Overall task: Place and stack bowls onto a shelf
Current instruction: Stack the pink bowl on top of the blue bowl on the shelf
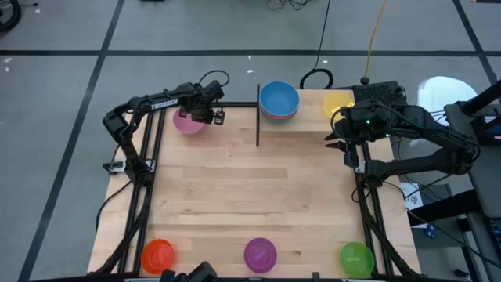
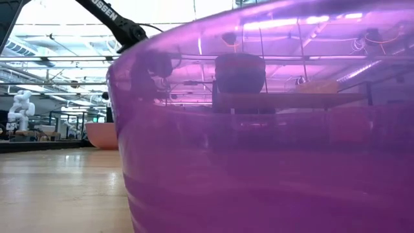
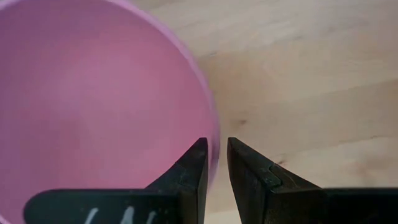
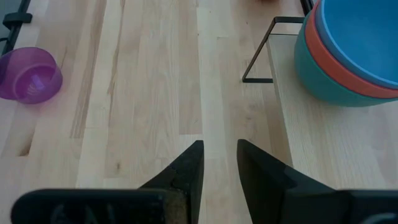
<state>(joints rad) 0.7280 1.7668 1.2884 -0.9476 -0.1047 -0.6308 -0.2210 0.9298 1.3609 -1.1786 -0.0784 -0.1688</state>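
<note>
We are noting the left gripper (image 3: pixel 216 163) jaws open astride the light, stiff, slippery pink bowl's thin rim, eleven o'clock on the bench (image 1: pixel 250 200); right gripper (image 4: pixel 219 163) jaws idling, released.

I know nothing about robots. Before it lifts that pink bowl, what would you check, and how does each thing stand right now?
1. Left gripper astride the pink bowl rim, one finger inside, one outside: ok.
2. Grip firm enough to lift: cannot tell; the fingers stand close on the rim, but contact is not clear.
3. Room on the shelf: ok; bare board shows beside the stack of blue bowl, red bowl and teal bowl.
4. Right gripper out of the way: ok; it hangs empty and open over bare wood.
5. Yellow bowl clear of the path: cannot tell; the right arm partly covers it.
</note>
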